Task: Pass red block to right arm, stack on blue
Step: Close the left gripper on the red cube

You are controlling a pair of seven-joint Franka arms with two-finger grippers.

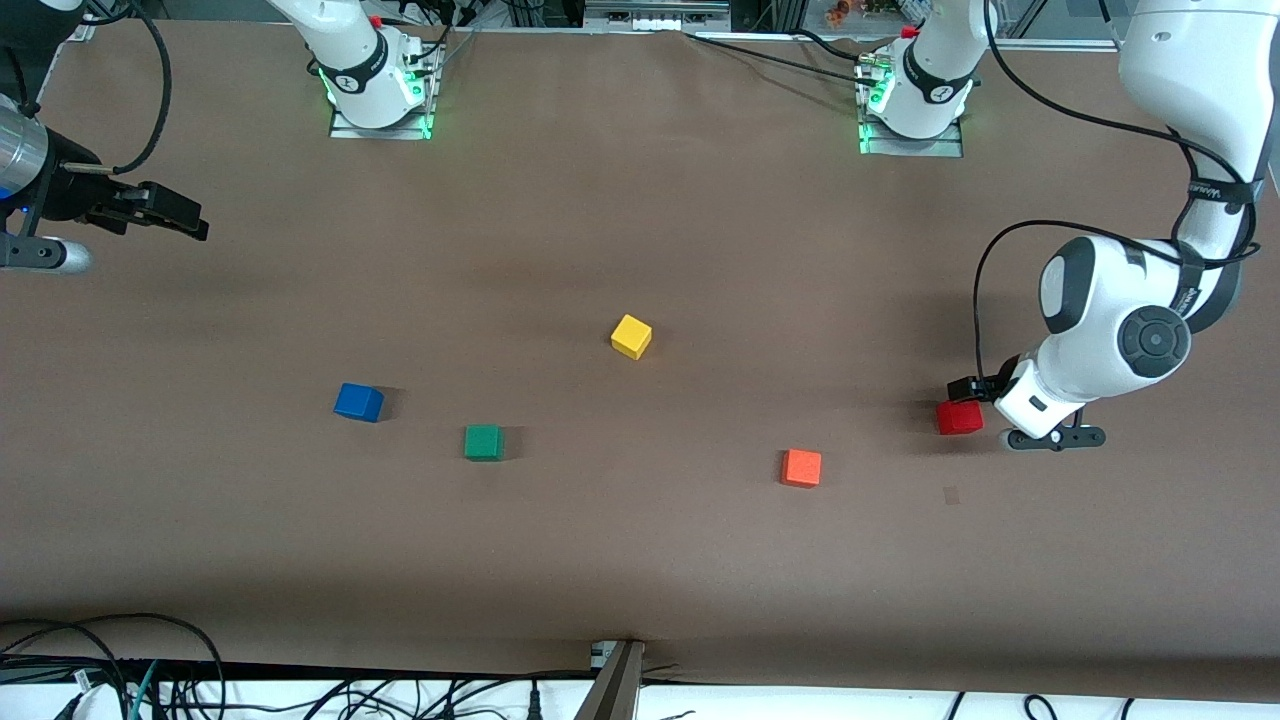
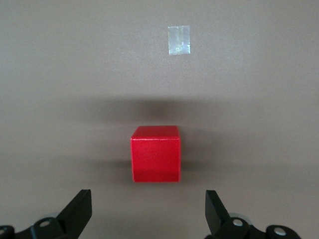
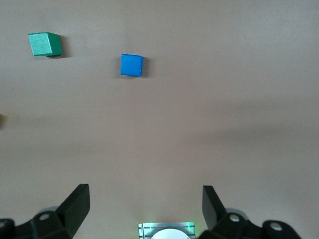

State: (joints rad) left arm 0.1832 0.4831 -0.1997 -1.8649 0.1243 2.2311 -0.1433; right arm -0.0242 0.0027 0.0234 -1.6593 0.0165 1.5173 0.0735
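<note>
The brown table [image 1: 640, 560] carries five small cubes. The left arm [image 1: 1110, 330] bends low at its own end of the table, and its body hides most of the left gripper [image 2: 148, 211]. That gripper's fingers [image 2: 79, 209] are spread wide, holding nothing. The red block [image 1: 959, 417] sits on the table just ahead of the fingertips, not yet between them. The right gripper [image 1: 185, 222] waits, half cut off at the edge, fingers also spread and empty. The blue cube [image 1: 358, 402] lies well apart from them, beside the green cube [image 1: 484, 442].
</note>
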